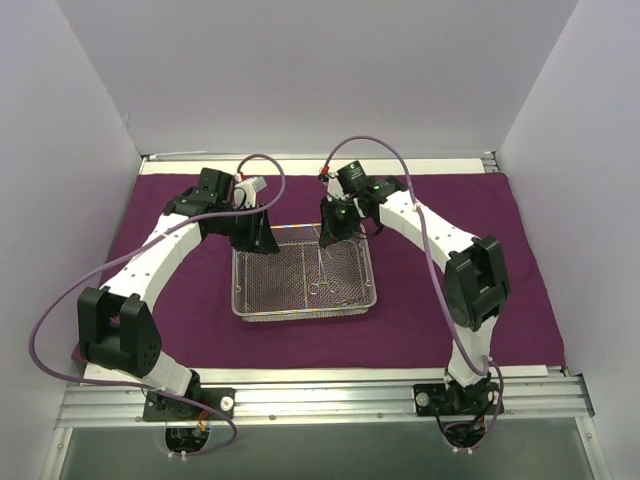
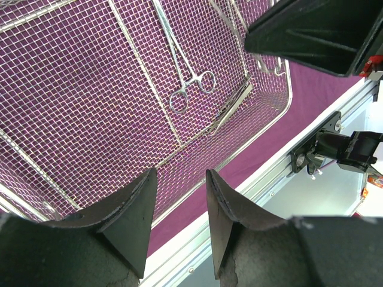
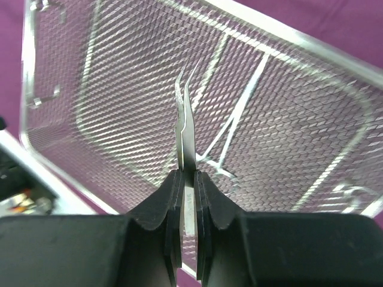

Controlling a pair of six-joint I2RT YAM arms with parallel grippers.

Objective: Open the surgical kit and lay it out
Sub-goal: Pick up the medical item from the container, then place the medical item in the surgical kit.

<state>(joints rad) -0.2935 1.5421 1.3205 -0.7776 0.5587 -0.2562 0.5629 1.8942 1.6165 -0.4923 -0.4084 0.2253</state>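
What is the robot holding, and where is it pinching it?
The right tool pinches thin curved tweezers at the end away from their tips. The left tool holds nothing.

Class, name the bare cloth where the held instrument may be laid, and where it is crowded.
Free: cloth between tray and right arm; strip before tray's near rim. Crowded: tray's far rim, at left hand and right hand.

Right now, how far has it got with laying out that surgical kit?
Done: the purple cloth lies open, with the mesh tray on it. In hand: the right gripper pinches a curved-tip instrument above the tray. To do: ring-handled forceps and another tool lie in the tray; the left gripper hovers open.
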